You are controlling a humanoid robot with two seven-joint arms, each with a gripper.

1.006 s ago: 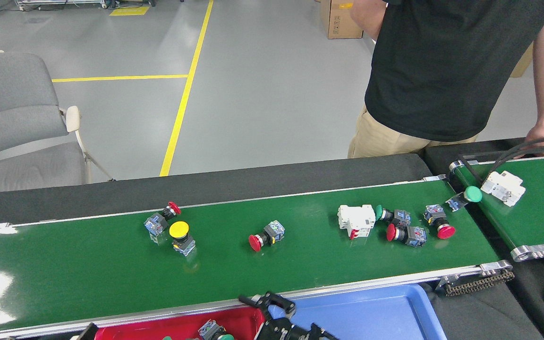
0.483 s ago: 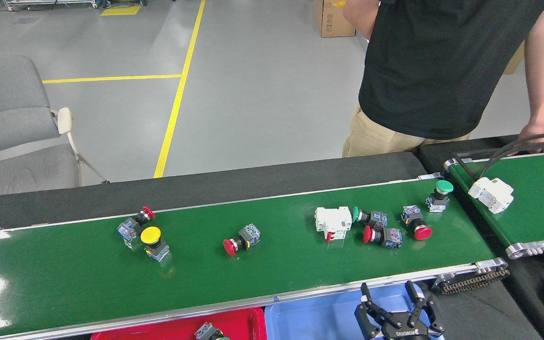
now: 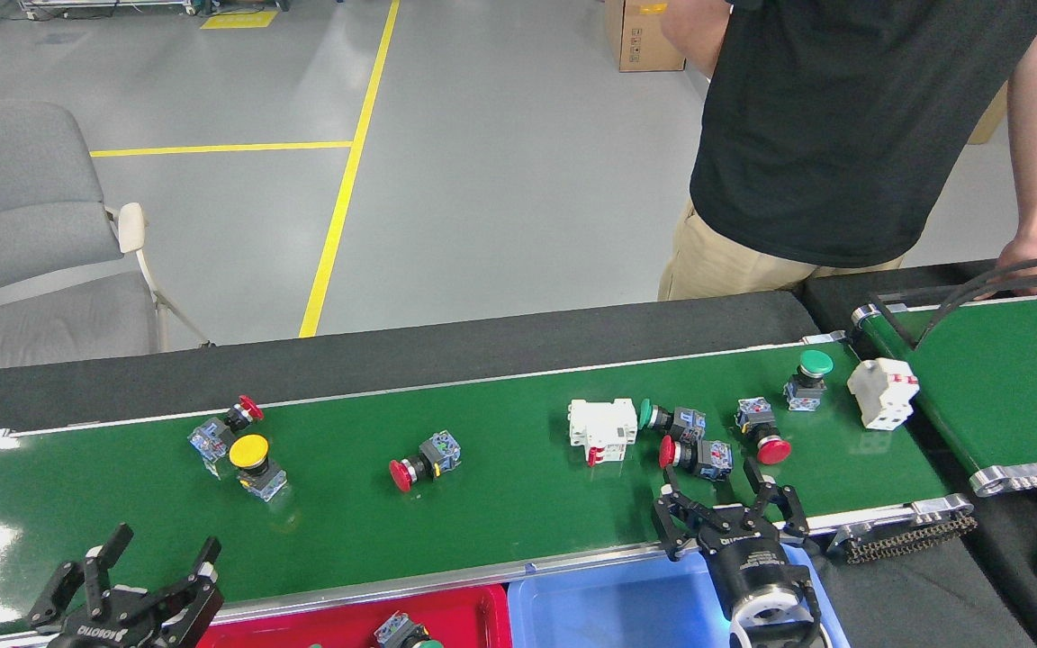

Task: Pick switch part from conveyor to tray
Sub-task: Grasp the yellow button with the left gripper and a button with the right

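Note:
The glossy green conveyor carries several switch parts. From left to right I see a small red-button switch, a yellow-button switch, a red-button switch, a white breaker, a green-button switch, two red-button switches, an upright green-button switch and another white breaker. My right gripper is open above the belt's near edge, just in front of the red-button pair. My left gripper is open at the near left. A blue tray and a red tray sit below the belt.
A person in a black shirt stands behind the belt, with a hand at the second, narrower green belt on the right. A grey chair stands at the back left. The red tray holds a switch.
All parts have drifted left along the belt and one white breaker has dropped onto it from the narrower belt. My right gripper moved from over the blue tray to the belt's near edge. My left gripper came into view.

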